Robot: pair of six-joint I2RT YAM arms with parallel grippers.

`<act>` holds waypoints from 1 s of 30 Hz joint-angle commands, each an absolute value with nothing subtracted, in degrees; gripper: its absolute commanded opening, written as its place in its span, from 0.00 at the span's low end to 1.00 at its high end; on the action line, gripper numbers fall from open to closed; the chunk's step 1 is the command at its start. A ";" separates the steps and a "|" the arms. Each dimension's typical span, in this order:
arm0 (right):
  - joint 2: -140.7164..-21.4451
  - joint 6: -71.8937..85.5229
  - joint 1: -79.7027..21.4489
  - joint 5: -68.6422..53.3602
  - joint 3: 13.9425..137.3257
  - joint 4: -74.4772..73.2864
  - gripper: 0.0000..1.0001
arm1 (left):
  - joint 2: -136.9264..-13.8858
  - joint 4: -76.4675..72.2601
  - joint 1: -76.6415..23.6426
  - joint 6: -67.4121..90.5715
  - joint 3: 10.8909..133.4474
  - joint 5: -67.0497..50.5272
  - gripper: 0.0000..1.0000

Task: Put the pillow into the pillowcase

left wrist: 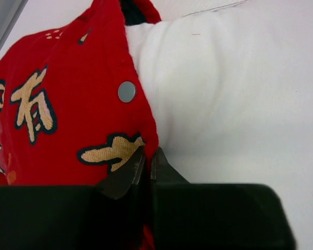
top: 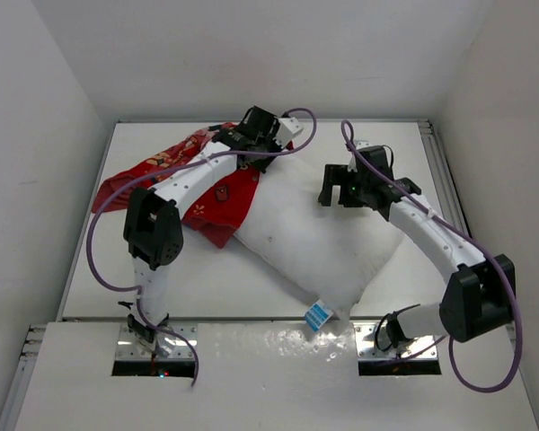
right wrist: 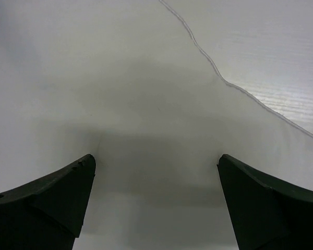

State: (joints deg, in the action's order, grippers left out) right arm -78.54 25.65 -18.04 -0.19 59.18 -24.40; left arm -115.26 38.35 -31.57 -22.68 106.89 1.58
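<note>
**A:** Which step is this?

**B:** Sleeving. The pillowcase covers only the far-left corner of the pillow, which lies mid-surface. The left claw is clamped on the red hem.

**A:** Next?

**B:** Likely the right claw (spread wide, nothing held) pins the pillow while the hem is drawn near-right.

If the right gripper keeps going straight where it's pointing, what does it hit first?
The pillow: the open right gripper faces its white surface, which looks close ahead, though depth is unclear.
</note>
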 commanded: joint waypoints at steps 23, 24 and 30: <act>-72.18 44.82 -26.63 -11.09 51.96 36.01 0.00 | -102.66 45.79 -36.57 -30.06 117.77 -26.89 0.00; -69.72 45.96 -26.63 -8.64 50.29 37.25 0.00 | -102.57 45.97 -36.21 -30.49 117.77 -27.07 0.00; -66.01 47.72 -28.12 -5.11 45.80 42.79 0.00 | -103.01 45.70 -34.80 -29.62 117.94 -29.08 0.00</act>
State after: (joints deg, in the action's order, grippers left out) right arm -68.27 43.16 -26.46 -8.36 46.15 22.63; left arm -105.10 47.88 -35.14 -30.13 115.09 -22.68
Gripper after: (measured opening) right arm 0.021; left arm 0.030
